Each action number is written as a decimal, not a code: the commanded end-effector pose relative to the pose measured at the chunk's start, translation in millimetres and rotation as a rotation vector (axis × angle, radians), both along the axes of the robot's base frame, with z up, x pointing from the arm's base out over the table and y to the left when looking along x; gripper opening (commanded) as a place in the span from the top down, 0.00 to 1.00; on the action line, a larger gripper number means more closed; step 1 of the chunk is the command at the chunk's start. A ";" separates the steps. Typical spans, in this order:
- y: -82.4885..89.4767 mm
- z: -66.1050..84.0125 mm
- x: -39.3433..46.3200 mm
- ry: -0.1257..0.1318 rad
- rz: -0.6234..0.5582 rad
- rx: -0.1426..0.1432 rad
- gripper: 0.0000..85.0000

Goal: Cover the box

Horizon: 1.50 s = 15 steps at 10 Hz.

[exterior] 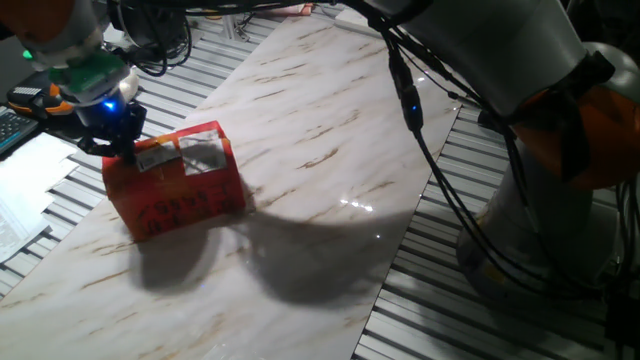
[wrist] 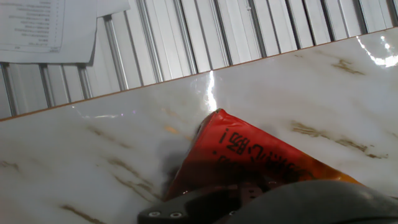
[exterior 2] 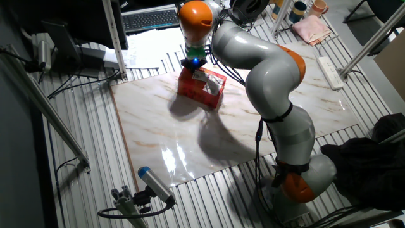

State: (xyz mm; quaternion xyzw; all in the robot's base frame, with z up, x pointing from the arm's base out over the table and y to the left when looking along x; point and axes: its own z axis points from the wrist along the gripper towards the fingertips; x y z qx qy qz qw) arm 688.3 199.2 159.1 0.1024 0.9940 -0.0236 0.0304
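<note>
— Claw (exterior: 118, 148) first: where is it?

— Mine hangs at the top rear edge of the small red printed cardboard box (exterior: 180, 185), right down on it. Whether my fingers are apart or closed I cannot tell; the black hand body hides them in both fixed views, and the hand view shows only a dark edge of my hand along the bottom of the picture.

— And the box itself?

— It sits on the white marble-patterned board (exterior: 320, 150), near the middle of the board's far long edge. Its top carries a white label, and the flaps look folded roughly flat over the opening, though a bit uneven. In the hand view I look down one red printed side (wrist: 249, 155) to the shiny board (wrist: 93, 143) beneath it.

— What lies beyond?

— Past the board's edge comes the ribbed grey metal table (wrist: 205, 37), with white printed papers (wrist: 37, 25) lying on it. In the other fixed view, a black keyboard (exterior 2: 150, 19) lies behind the box, a pink cloth (exterior 2: 310, 28) sits off to one side, and a white power strip (exterior 2: 330, 71) rests near the board's far edge.
</note>
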 end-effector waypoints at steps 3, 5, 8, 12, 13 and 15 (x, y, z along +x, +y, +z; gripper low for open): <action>3.3 -6.7 2.5 -0.024 -0.017 -0.010 1.00; 6.8 -10.0 1.5 -0.033 -0.027 -0.023 1.00; -1.3 9.6 8.5 0.032 0.003 0.059 1.00; -4.2 36.5 13.4 0.079 0.011 0.080 1.00; -2.2 35.9 11.7 0.076 0.008 0.079 1.00; -1.0 35.1 11.0 0.074 0.008 0.077 1.00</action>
